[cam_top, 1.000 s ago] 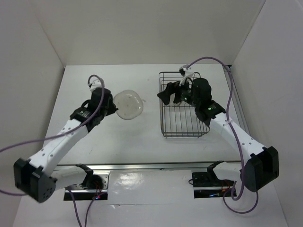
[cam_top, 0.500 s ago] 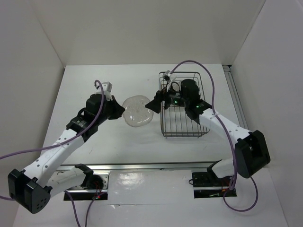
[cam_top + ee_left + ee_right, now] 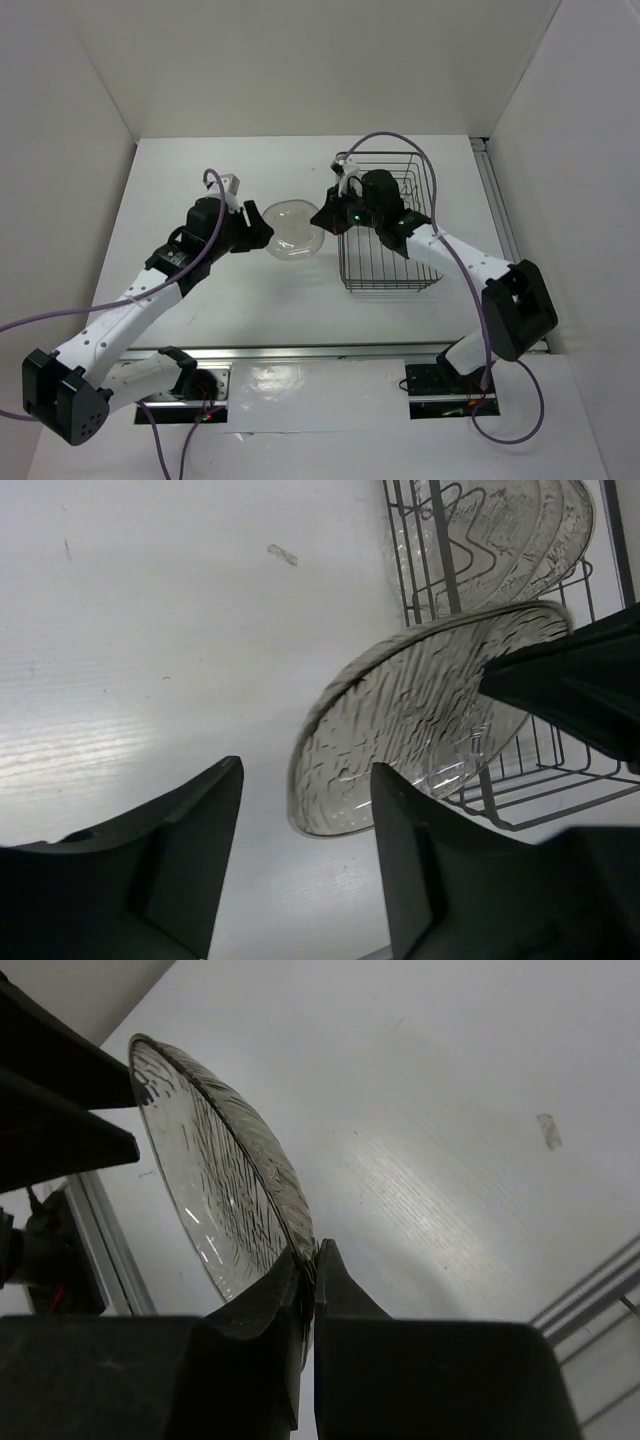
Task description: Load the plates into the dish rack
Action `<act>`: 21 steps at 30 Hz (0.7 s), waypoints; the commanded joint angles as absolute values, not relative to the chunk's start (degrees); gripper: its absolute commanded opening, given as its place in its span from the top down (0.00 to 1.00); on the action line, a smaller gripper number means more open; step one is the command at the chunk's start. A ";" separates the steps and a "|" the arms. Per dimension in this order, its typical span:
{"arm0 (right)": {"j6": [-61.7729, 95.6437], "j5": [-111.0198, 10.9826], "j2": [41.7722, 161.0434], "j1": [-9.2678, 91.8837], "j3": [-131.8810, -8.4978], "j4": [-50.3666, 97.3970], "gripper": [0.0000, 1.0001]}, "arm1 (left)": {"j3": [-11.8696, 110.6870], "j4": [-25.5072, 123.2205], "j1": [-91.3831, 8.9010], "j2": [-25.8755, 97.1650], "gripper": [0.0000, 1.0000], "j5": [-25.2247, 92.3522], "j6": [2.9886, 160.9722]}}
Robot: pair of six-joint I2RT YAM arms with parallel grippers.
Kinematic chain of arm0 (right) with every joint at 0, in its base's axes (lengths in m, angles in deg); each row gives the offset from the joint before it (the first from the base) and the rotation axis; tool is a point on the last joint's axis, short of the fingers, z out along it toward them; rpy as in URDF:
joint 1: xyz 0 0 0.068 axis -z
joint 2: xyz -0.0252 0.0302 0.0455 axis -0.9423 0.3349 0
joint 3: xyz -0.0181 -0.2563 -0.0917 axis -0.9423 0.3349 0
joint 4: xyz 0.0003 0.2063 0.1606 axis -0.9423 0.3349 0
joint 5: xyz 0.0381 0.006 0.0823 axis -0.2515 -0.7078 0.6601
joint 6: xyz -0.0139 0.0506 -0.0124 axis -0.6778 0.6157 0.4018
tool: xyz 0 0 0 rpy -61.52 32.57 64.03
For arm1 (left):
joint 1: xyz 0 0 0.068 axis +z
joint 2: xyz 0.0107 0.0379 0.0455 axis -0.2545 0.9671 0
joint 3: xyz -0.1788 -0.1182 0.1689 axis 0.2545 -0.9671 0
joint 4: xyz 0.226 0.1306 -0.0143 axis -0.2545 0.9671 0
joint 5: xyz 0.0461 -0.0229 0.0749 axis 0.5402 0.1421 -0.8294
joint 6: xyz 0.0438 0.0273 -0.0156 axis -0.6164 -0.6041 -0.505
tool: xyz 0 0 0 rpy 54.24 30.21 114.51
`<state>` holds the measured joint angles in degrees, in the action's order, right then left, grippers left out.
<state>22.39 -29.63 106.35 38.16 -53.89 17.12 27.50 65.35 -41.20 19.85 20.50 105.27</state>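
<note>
Right gripper (image 3: pixel 308 1255): closed; I have the plate (image 3: pixel 215 1190) pinched by its rim, tilted on edge, between the two arms, just beside the rack (image 3: pixel 392 288).
Left gripper (image 3: pixel 307 772): jaws apart, gripping nothing.
Plate, I judge: light, stiff, slick plastic; the thin rim is the only hold.
Other plates (image 3: pixel 500 530): already racked.

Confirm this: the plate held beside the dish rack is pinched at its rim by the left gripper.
Wrong gripper: the right gripper pinches the plate at its rim, as the right wrist view shows. The left gripper stands open, off it. The plate is beside the dish rack.
</note>
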 commanded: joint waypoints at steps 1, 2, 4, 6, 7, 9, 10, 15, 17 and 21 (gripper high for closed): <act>21.37 -44.42 98.57 37.56 -58.45 20.36 1.00 | 30.59 66.34 -41.64 20.97 0.27 18.54 108.10; 21.37 -47.09 96.98 37.56 -58.45 21.15 1.00 | 30.59 66.34 -41.64 20.97 0.19 18.53 108.11; 19.62 -53.06 92.95 38.17 -60.46 24.14 1.00 | 29.97 65.82 -41.11 20.36 0.00 18.53 109.33; 19.09 -64.21 91.09 39.40 -62.48 27.12 1.00 | 29.27 65.81 -40.58 19.56 0.00 18.53 109.34; 19.09 -68.34 89.86 39.93 -63.63 30.36 1.00 | 29.27 65.81 -39.89 19.56 0.00 18.01 109.95; 19.09 -83.19 89.33 41.42 -67.05 34.67 1.00 | 29.27 65.81 -39.88 18.95 0.00 18.01 109.95; 18.04 -87.15 89.32 41.95 -67.94 35.57 1.00 | 29.27 66.34 -39.88 18.95 0.00 18.01 109.95; 16.89 -103.00 92.04 46.78 -69.35 38.56 1.00 | 29.27 66.87 -39.88 19.47 0.00 18.53 109.95; 17.58 -104.58 94.84 50.30 -69.87 40.93 1.00 | 29.27 66.87 -39.88 19.48 0.02 20.02 109.95; 18.12 -103.19 99.07 53.65 -69.09 40.94 1.00 | 29.27 67.39 -39.88 19.48 0.05 21.44 109.95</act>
